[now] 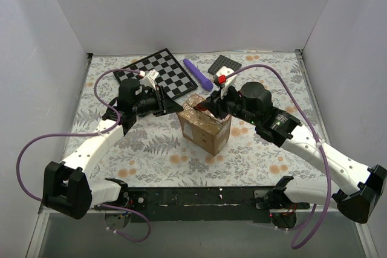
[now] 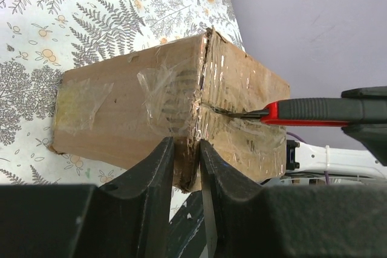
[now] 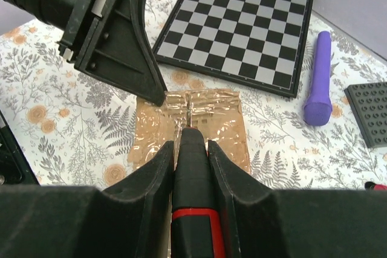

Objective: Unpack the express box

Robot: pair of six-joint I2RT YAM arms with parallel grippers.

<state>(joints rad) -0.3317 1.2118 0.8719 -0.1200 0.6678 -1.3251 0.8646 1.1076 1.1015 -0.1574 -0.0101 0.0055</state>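
Jaws of the left gripper [image 2: 185,147] pinch an upper edge of the express box [image 1: 204,130], which sits mid-table on the floral cloth [image 1: 151,149], just near of a chessboard [image 1: 158,74]. The right gripper [image 3: 191,143] has its jaws clamped on a red-and-black knife [image 2: 314,112], blade at the taped top seam. From the right wrist, the handle hides the blade, and a grey studded plate [image 3: 370,112] right of a purple cylinder [image 3: 319,80] is cut off.
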